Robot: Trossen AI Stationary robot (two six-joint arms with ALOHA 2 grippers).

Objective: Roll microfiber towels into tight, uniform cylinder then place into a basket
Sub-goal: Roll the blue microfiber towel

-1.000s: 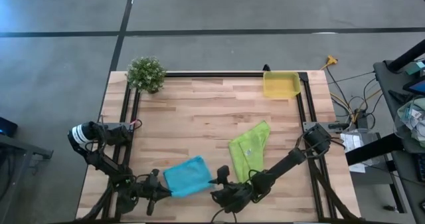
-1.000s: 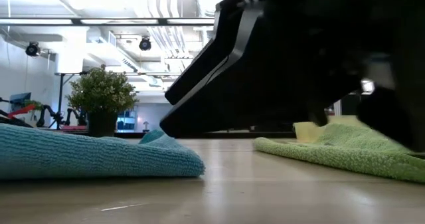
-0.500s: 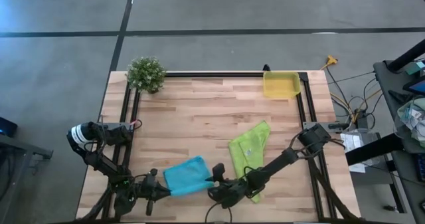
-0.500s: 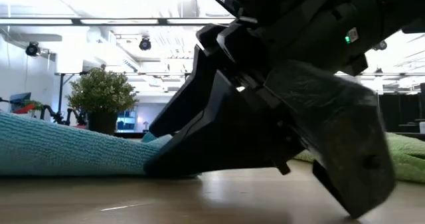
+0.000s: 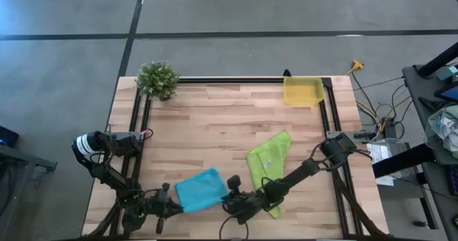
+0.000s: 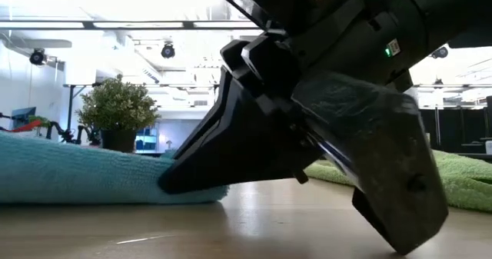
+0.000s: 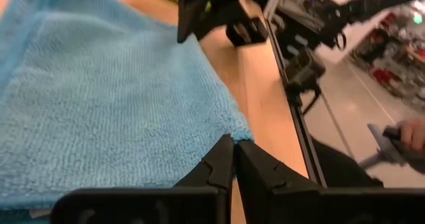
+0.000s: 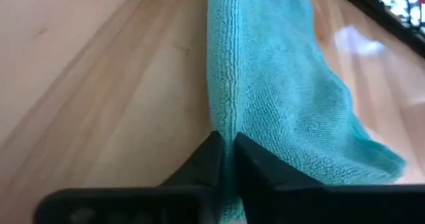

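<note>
Surface: wooden counter (image 5: 215, 119).
Right gripper (image 8: 228, 159): fingers clamped on the turquoise towel (image 5: 201, 189) hem, likely to start rolling.
Left gripper (image 7: 234, 159): fingers together, pinning the opposite corner.
Green towel (image 5: 268, 162): flat alongside.
Basket (image 5: 303, 91): far corner.

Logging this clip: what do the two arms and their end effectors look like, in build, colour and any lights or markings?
Both arms are dark, nearly black, jointed links. The left arm carries a pale cylindrical section near its base with a small red wire beside it. The right arm has a boxy black joint housing. The right end effector has broad, angular matte-black fingers and a small green light on its body; the left end effector has matching tapered black fingers.
</note>
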